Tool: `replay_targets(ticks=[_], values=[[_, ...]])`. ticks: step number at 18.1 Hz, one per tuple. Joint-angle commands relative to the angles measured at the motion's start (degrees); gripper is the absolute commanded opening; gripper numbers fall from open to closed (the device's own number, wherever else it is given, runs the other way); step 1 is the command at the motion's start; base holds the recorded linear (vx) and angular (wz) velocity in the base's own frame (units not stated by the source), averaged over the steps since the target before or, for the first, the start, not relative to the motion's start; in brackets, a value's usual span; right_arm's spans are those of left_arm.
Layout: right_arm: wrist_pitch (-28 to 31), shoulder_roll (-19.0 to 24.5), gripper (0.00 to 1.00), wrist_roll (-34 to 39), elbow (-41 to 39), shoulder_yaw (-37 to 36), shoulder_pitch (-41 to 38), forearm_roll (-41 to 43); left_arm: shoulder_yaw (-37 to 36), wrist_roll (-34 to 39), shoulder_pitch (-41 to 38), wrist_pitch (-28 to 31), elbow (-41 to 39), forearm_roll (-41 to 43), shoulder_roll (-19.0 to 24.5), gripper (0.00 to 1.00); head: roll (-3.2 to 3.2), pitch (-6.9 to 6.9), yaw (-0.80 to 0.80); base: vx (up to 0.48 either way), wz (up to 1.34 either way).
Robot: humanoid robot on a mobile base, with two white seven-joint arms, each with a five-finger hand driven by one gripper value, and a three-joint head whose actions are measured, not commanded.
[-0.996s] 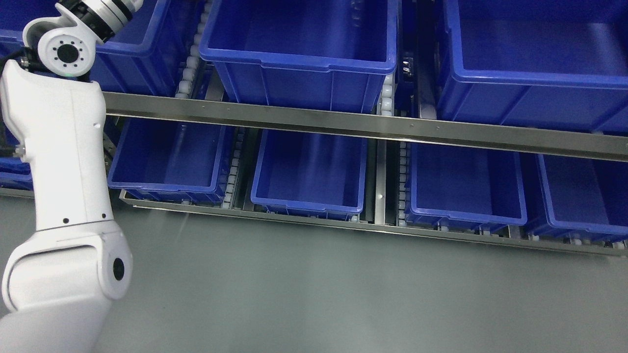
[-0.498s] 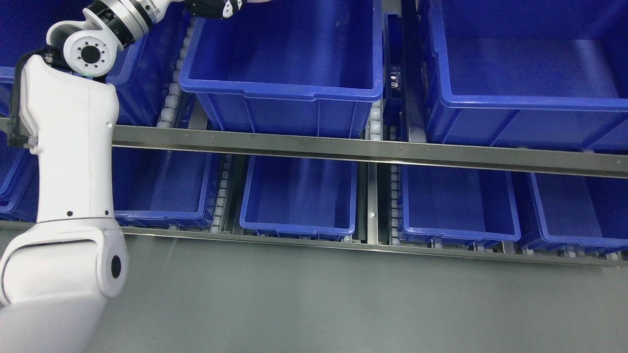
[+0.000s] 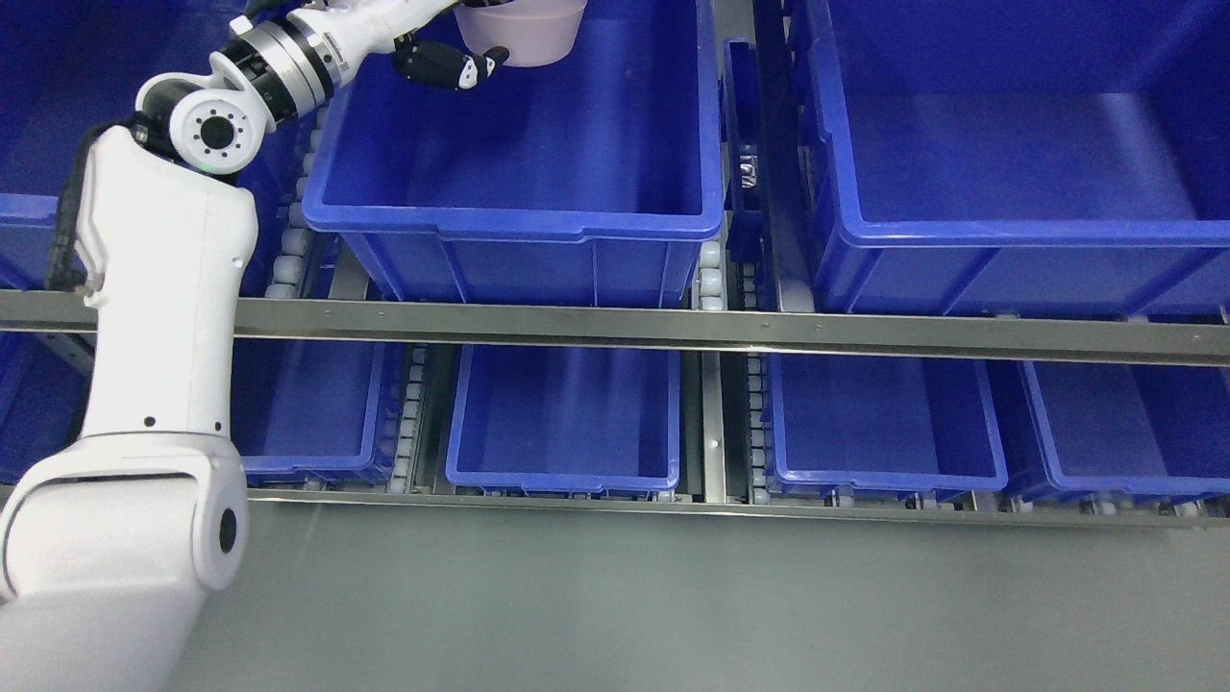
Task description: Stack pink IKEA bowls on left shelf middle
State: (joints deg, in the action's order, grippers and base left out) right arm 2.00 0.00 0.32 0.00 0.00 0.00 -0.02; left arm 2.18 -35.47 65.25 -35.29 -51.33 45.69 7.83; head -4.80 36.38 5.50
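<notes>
A smooth grey floor [image 3: 673, 605] is seen nearest. Behind it, five glossy blue rectangular plastic bins [image 3: 567, 418] are counted on the lower shelf, under a brushed metal rail [image 3: 730, 332]. Farther up, one pale pink round bowl [image 3: 524, 34] is held over the middle bin [image 3: 519, 144], the left hand's [image 3: 447, 58] dark fingers [image 3: 476, 69] clamped on it.

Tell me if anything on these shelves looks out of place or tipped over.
Nothing stands out. The blue bins sit square in their lanes on both shelf levels, and those whose floors show look bare. A pink bowl shows at the top edge over the upper middle bin, upright, with the left robot hand beside it. Nothing spilled or damaged.
</notes>
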Motion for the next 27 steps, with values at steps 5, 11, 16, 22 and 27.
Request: replay_targets(ticks=[5,11,16,22,27], values=[[-0.1,-1.0,1.0,0.0,-1.9,-0.6,-1.7,0.0,-2.8,0.5,-2.9,0.0,3.8,-0.1,-2.4,0.31,0.0,0.0,0.0,0.043,-0.06],[0.0,-1.0,1.0,0.0,-1.9,-0.6,-1.7,0.0,-1.7,1.8,-3.2,-0.2,2.6,-0.6,-2.2,0.58,0.0,0.0,0.0,0.011,0.0],[0.0,-1.0,1.0,0.0,-1.9,-0.6,-1.7,0.0,1.8,2.1,-1.9,0.0,-3.2,-1.3,-3.4,0.88,0.0,0.0,0.0,-0.001,0.0],[-0.1,-1.0,1.0,0.0,-1.9,-0.6,-1.7,0.0,-10.7,8.7,0.1,2.6,-6.2,-21.9,-6.8,0.91,0.0,0.0,0.0,0.0,0.0],[-0.1,-1.0,1.0,0.0,-1.9,-0.6,-1.7,0.0,-37.5,23.0,-3.0,10.0,-7.7,-45.1,-6.8,0.98,0.0,0.0,0.0,0.0,0.0]])
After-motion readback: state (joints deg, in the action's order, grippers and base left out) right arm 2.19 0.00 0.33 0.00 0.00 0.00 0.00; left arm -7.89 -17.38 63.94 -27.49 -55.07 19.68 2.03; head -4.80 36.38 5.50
